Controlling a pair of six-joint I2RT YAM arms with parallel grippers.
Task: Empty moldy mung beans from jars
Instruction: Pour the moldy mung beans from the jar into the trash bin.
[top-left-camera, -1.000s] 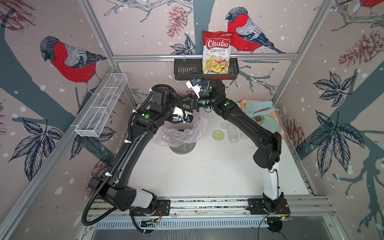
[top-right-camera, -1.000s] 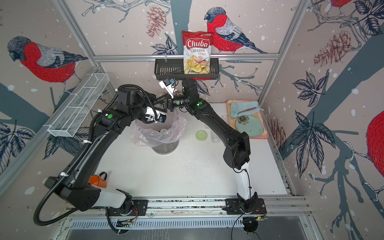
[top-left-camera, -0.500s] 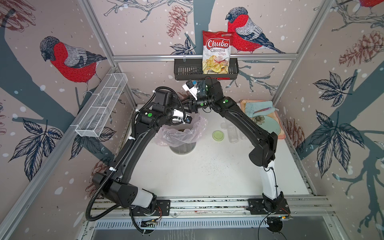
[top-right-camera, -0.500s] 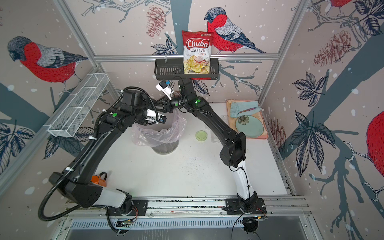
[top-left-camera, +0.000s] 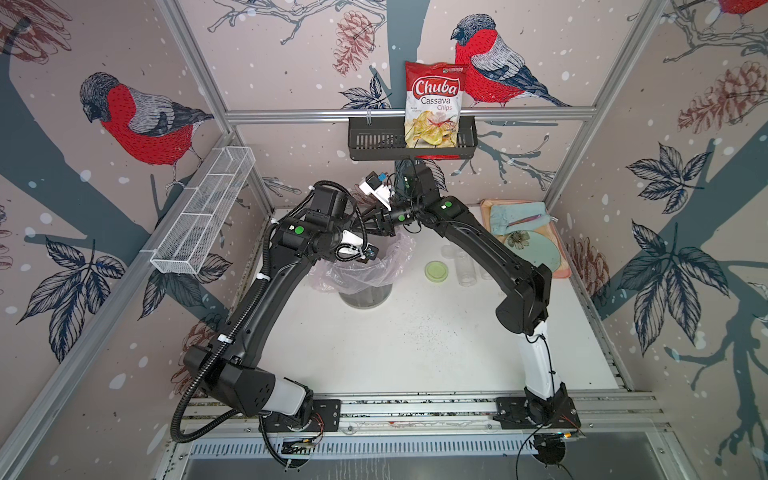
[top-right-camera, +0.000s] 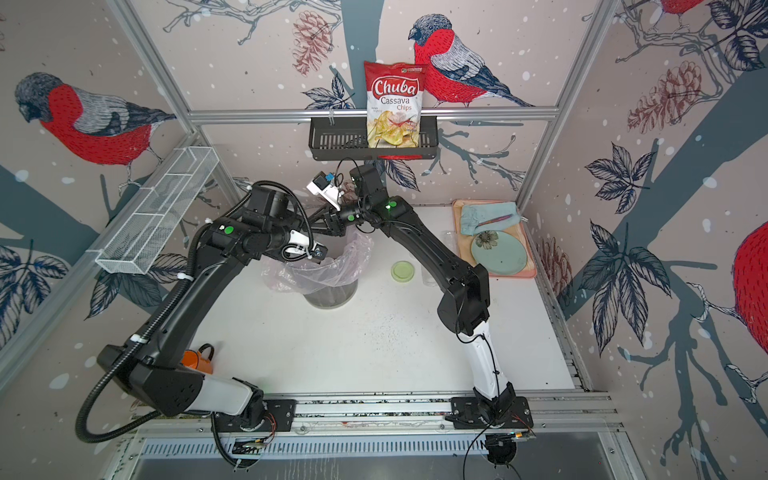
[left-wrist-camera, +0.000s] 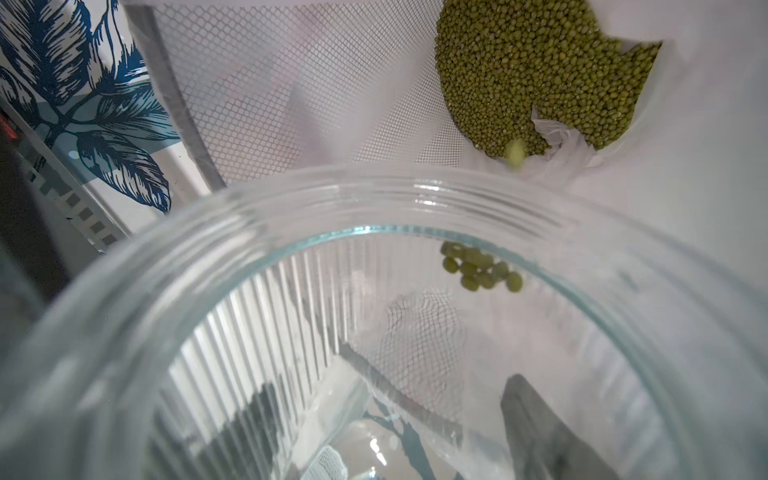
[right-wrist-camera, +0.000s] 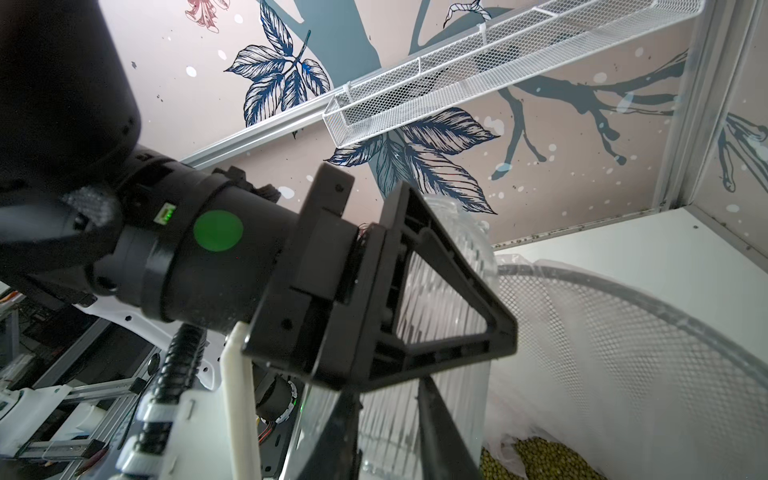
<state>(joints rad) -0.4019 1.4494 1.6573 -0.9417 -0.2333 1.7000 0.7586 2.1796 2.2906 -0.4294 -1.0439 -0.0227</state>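
Both your arms were extended forward and angled inward, their wrists close together at the far middle. Your left arm made a high arc, and the left gripper clamped a ribbed glass jar. Your right arm was bent sharply at the elbow. The right gripper had its fingers narrowly apart at the jar's base, grip unclear.

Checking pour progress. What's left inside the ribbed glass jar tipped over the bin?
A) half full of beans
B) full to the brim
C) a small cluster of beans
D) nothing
C: the left wrist view shows only a few mung beans inside the ribbed jar; the rest lie piled in the bin.
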